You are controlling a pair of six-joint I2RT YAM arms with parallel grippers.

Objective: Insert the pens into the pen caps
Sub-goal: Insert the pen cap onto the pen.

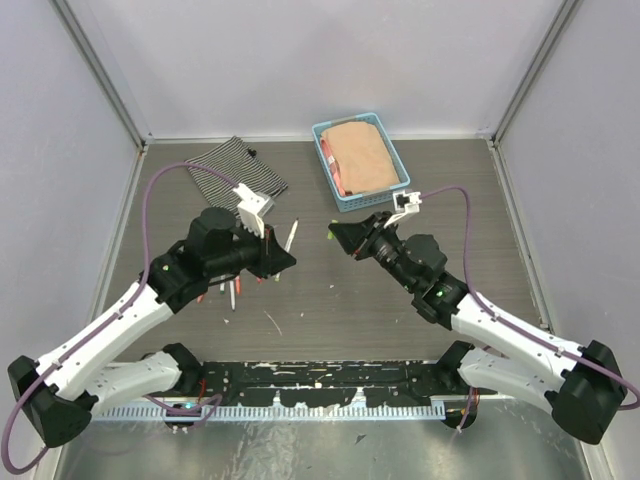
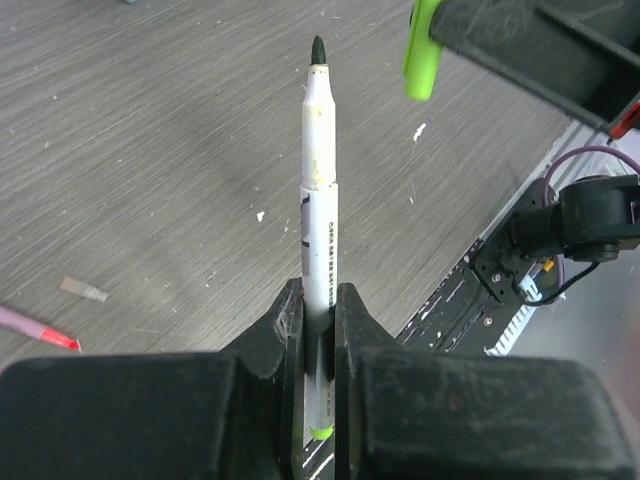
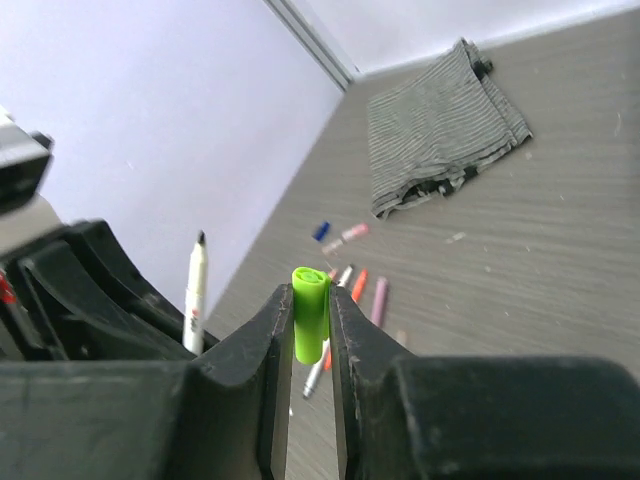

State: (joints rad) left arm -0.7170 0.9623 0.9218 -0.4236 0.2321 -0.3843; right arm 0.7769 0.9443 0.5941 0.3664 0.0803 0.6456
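Clamped in left gripper (image 2: 318, 300), white pen (image 2: 318, 180), tip outward; pinched in right gripper (image 3: 310, 335), green cap (image 3: 311, 295), open end outward, near pen tip for joining.

place: robotics lab cell | cues: white enclosure walls (image 1: 320, 60); wood-grain table (image 1: 330, 300); left arm (image 1: 110, 335), right arm (image 1: 505, 335) bolted on

I see the pen (image 2: 319, 200) in my left gripper (image 2: 319, 300) and the cap (image 3: 310, 313) in my right gripper (image 3: 310, 322) facing each other, near but apart, above mid-table (image 1: 330, 300), with loose pens (image 1: 228, 292) lying beneath the left arm (image 1: 150, 290), a folded cloth (image 1: 237, 168) behind-left and a basket (image 1: 322, 158) behind-right.
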